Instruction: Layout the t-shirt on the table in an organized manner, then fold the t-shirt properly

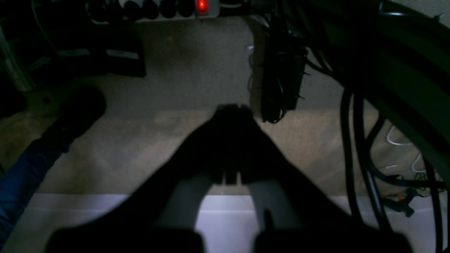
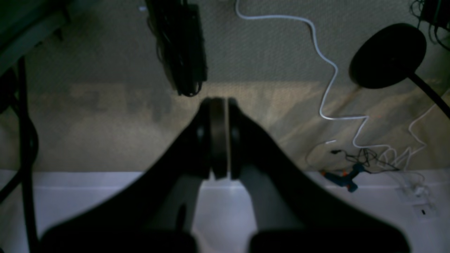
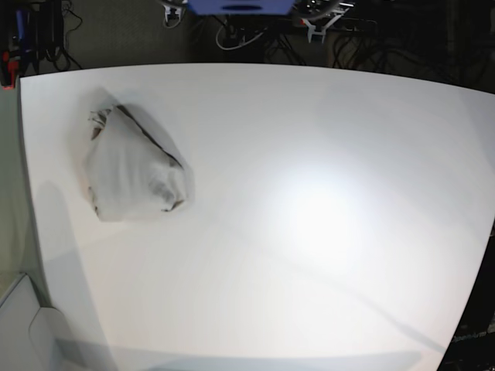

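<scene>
Shirt [image 3: 133, 168] lies crumpled near the counter's [image 3: 325, 232] far-left corner in the base view, my right arm's side. Both hands, left [image 1: 232, 109] and right [image 2: 218, 105], are closed, empty, off the counter.

Both black grippers were closed and empty, the left gripper [image 1: 232, 108] and the right gripper [image 2: 218, 102] each pointing downward, fingertips pressed together.
</scene>
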